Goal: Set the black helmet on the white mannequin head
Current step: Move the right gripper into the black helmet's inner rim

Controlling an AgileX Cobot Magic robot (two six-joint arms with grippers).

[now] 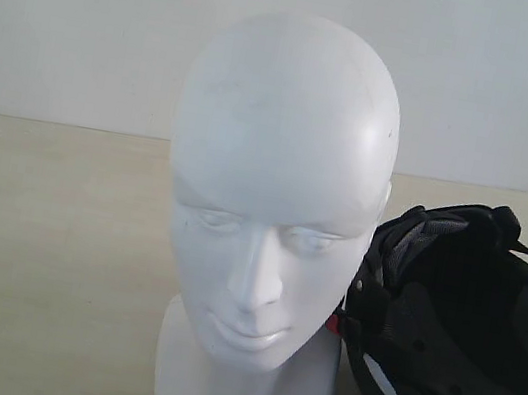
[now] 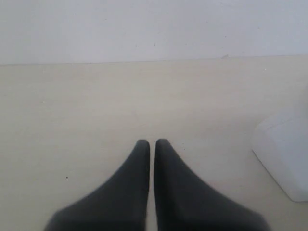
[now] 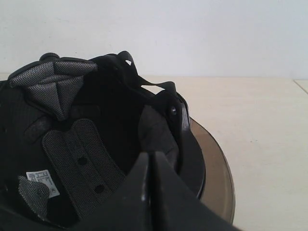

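Black helmet (image 1: pixel 464 333) lies lining-up beside the white mannequin head (image 1: pixel 272 209), left claw (image 2: pixel 152 142) and right claw (image 3: pixel 151 155) both pinched together.

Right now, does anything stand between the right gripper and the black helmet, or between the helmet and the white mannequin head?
Nothing visible does. The right gripper, jaws shut, points straight at the black helmet, lining exposed, with no object between. The helmet lies right beside the white mannequin head, whose crown is bare.
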